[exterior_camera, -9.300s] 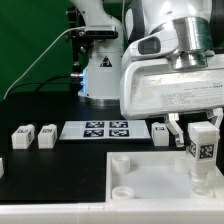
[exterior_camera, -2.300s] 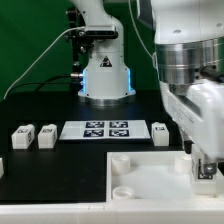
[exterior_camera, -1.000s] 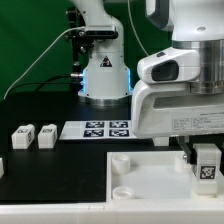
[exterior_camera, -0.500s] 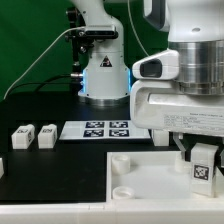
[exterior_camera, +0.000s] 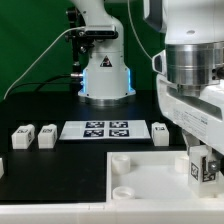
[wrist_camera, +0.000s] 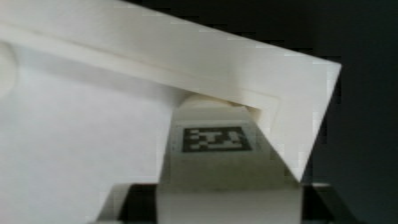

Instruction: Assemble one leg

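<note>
My gripper [exterior_camera: 203,170] is shut on the leg [exterior_camera: 197,167], a small white post with a black-and-white marker. It holds the leg upright at the corner of the white tray [exterior_camera: 140,172] on the exterior view's right. In the wrist view the leg [wrist_camera: 219,150] runs from between my dark fingers [wrist_camera: 143,205] toward the tray's corner [wrist_camera: 107,110]. Its far end is hidden against the tray, so I cannot tell how deep it sits. My gripper [wrist_camera: 222,208] shows only at the frame's edge.
Two loose legs [exterior_camera: 22,136] [exterior_camera: 46,135] lie at the exterior view's left and another one [exterior_camera: 160,130] beside the marker board [exterior_camera: 97,129]. The robot base [exterior_camera: 105,75] stands behind. The arm's housing hangs over the tray's right side.
The wrist has turned over the last second while the leg stays at the tray's right corner. Since 9 s ago the leg has moved down from above the tray.
</note>
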